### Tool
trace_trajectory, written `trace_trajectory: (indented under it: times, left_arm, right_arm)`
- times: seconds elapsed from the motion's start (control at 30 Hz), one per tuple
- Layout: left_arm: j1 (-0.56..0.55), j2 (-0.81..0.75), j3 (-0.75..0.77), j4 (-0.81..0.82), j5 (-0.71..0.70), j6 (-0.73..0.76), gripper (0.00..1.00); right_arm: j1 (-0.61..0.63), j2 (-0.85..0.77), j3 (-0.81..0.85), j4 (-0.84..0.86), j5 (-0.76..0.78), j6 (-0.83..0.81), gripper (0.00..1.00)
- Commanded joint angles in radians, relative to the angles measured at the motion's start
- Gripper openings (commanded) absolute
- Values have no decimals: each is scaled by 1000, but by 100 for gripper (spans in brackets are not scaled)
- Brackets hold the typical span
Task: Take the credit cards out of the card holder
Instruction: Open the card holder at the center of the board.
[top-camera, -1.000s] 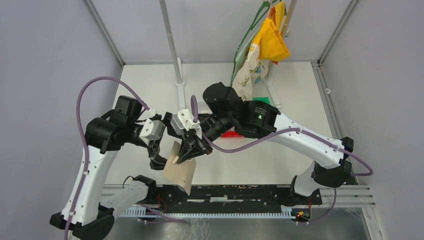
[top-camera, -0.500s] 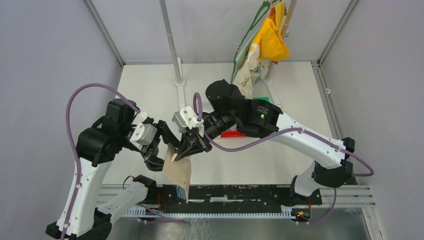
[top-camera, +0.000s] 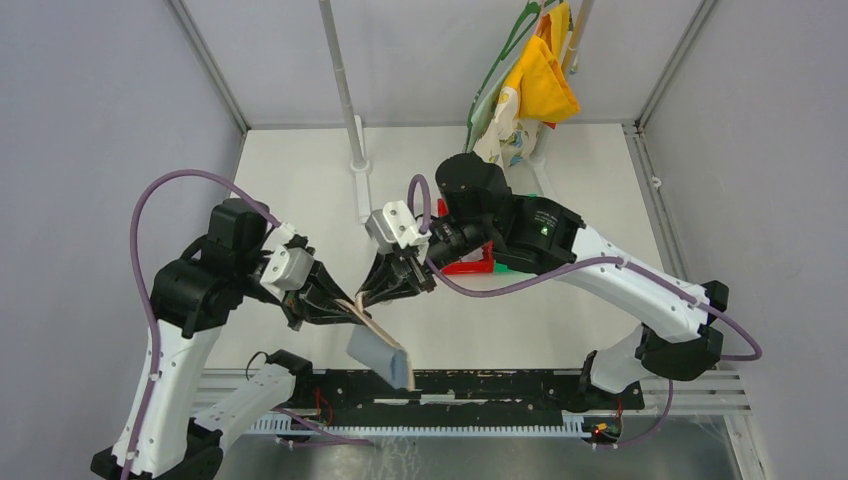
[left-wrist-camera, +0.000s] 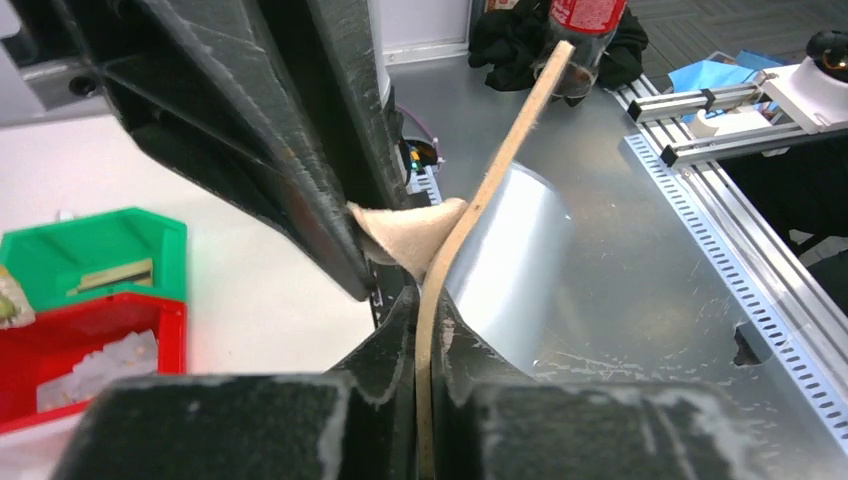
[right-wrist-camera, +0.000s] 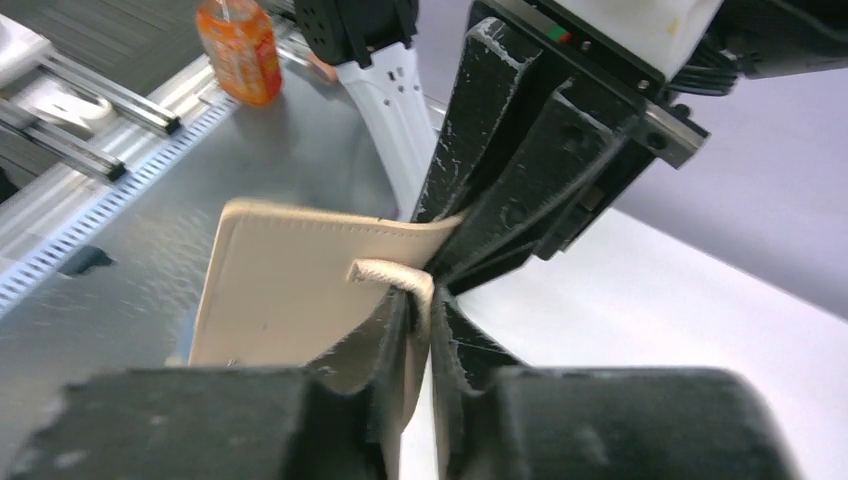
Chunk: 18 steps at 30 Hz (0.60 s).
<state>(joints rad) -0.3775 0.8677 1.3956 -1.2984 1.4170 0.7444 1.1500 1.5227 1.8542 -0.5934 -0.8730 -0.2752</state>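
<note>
The card holder (top-camera: 380, 352) hangs in the air over the table's near edge, between the two arms. It seems to be held from both sides so that it can be spread open: the left gripper (left-wrist-camera: 427, 320) is clamped on a tan wall's edge, and the right gripper (right-wrist-camera: 420, 310) is pinched almost closed on the strap tab (right-wrist-camera: 385, 272). No credit cards are visible; they are presumably tucked inside, and the grippers hide the pocket mouths.

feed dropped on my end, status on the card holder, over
Left fingers shut on card holder edge. Right fingers shut on it too. Holder held up between both, no credit cards showing. Nothing in the way.
</note>
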Motion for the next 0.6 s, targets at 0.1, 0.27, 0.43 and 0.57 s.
trace_trajectory:
  times: [0.1, 0.27, 0.43, 0.57]
  left_arm:
    - [-4, 0, 21, 23, -148, -17, 2]
    - [-3, 7, 14, 25, -221, -20, 2]
    - [-3, 10, 17, 103, -231, -111, 2]
    - [-4, 31, 43, 124, -219, -142, 2]
  right_arm:
    - [-20, -85, -76, 127, 151, 14, 72]
    - [-52, -186, -182, 184, 386, 35, 96]
    - [-103, -350, -359, 270, 441, 65, 98]
    - [-110, -464, -507, 294, 406, 77, 98]
